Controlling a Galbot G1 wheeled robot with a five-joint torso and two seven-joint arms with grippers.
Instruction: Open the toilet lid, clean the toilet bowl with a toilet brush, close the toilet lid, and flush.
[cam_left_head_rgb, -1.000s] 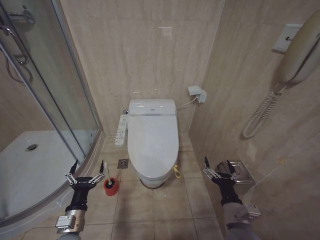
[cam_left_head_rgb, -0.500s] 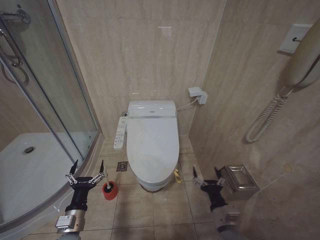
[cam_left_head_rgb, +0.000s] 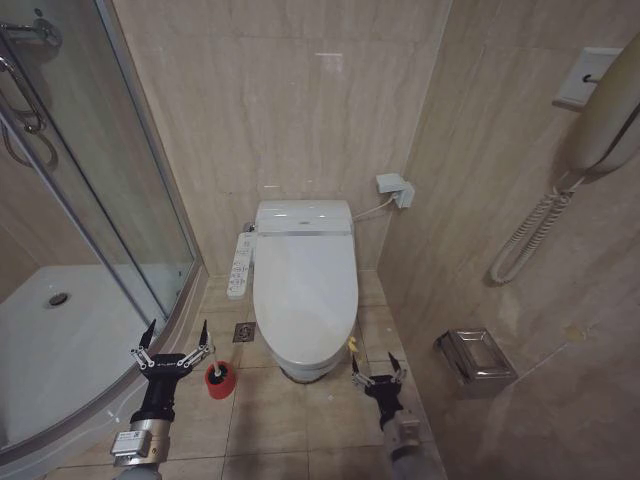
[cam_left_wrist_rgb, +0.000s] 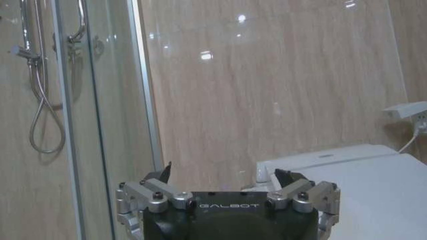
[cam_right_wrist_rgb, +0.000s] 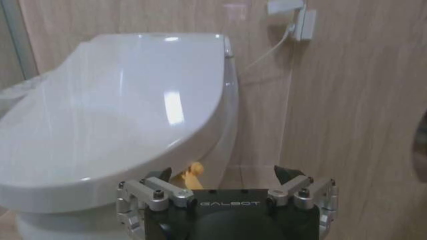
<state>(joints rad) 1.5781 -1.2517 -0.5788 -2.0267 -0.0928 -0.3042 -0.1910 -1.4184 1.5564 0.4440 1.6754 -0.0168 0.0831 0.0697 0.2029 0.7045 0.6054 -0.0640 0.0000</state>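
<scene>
Both claws released, toilet lid (cam_left_head_rgb: 305, 290) shut.

The right claw (cam_left_head_rgb: 377, 375) hung low, just beside the lid's front edge, near its yellow strap (cam_left_head_rgb: 353, 346). The left claw (cam_left_head_rgb: 174, 345) hovered spread, the toilet brush (cam_left_head_rgb: 214, 365) in its red holder (cam_left_head_rgb: 221, 377) close beside it.

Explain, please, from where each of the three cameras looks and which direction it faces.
Head view: high on the robot, looking forward and down at the closed toilet lid; left gripper and right gripper show, both open.
Left wrist view: behind the left gripper, facing the shower glass and the wall.
Right wrist view: behind the right gripper, low, facing the lid's front edge and yellow strap.
All three share the toilet lid.
</scene>
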